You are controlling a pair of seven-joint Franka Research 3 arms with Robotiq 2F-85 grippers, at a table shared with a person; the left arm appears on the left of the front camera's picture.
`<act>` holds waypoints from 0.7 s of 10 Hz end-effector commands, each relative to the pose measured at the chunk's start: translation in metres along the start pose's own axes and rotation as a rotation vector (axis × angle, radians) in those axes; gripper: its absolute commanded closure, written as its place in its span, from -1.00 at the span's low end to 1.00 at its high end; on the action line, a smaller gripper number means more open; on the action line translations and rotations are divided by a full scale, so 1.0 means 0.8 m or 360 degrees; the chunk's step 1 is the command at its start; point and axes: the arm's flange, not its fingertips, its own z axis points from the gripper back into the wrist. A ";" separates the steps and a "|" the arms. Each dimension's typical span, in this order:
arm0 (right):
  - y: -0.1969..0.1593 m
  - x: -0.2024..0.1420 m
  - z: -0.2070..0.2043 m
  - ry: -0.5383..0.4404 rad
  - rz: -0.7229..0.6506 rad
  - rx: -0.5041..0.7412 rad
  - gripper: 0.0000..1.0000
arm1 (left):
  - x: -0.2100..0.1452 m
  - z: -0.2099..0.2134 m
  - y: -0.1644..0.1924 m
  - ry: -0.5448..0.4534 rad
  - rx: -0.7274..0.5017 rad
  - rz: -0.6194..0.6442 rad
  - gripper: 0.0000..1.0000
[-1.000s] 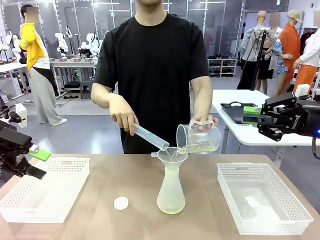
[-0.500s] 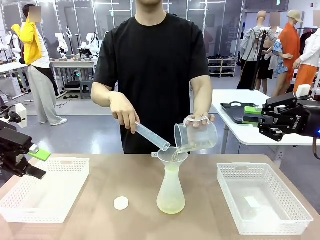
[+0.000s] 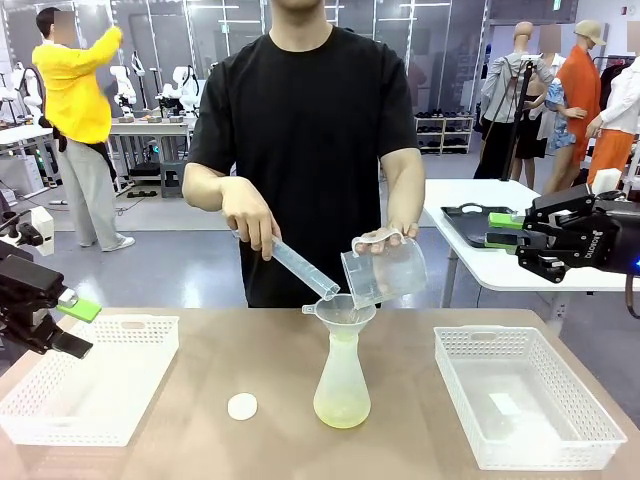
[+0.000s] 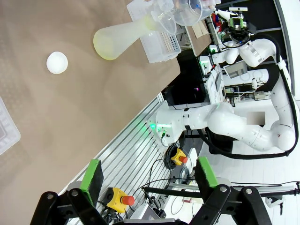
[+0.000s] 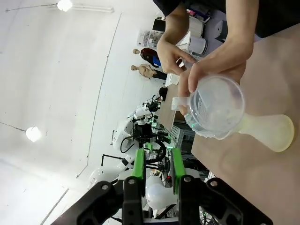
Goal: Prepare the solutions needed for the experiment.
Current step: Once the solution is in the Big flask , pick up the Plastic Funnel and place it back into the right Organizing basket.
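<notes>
Jaws of the left gripper (image 3: 78, 327) stood wide apart at the left edge of the front view, gripping nothing and hanging above the near corner of the left basket (image 3: 140, 321). The left wrist view showed the same gripper (image 4: 147, 171) at the bottom of the frame with empty air between its green pads. The right gripper (image 3: 500, 230) hovered at the right edge, high above the table, with its jaws drawn close. The right wrist view showed a narrow gap between them and nothing in it (image 5: 157, 157).

A brown table (image 3: 240, 350) filled the lower part of the frame. A person in a black shirt (image 3: 305, 120) stood behind it at the centre. Two white mesh baskets lay on the table, one at the lower left and the other (image 3: 490, 332) at the lower right.

Between them, at the lower centre, a whitish flask (image 3: 342, 385) stood upright. A small amount of pale yellow liquid (image 3: 342, 412) sat in its bottom, and a clear funnel (image 3: 345, 312) sat in its neck.

The hand at picture right (image 3: 400, 235) tipped a clear jug (image 3: 385, 272) steeply over the funnel. The hand at picture left (image 3: 250, 225) slanted a thin clear cylinder (image 3: 300, 265) down, its mouth at the funnel's rim.

A small white disc (image 3: 242, 406) lay on the table just to the left of the flask.
</notes>
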 end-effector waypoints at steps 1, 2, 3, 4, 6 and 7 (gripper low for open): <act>-0.004 -0.006 -0.004 0.0059 -0.0023 -0.0100 0.40 | 0.004 -0.002 -0.001 -0.0017 -0.0044 -0.0031 -1.00; -0.006 -0.012 -0.004 0.0108 -0.0034 -0.0074 0.40 | 0.004 -0.002 -0.001 -0.0017 -0.0044 -0.0031 -1.00; -0.007 -0.020 -0.003 0.0188 -0.0057 -0.0097 0.40 | 0.004 -0.002 -0.001 -0.0017 -0.0044 -0.0031 -1.00; -0.008 -0.025 -0.004 0.0254 -0.0067 -0.0078 0.40 | 0.004 -0.002 -0.001 -0.0017 -0.0044 -0.0031 -1.00; -0.011 -0.031 -0.011 0.0351 -0.0108 -0.0117 0.22 | 0.004 -0.002 -0.001 -0.0017 -0.0044 -0.0031 -1.00; -0.012 -0.033 -0.012 0.0352 -0.0106 -0.0090 0.00 | 0.004 -0.002 -0.001 -0.0017 -0.0044 -0.0031 -1.00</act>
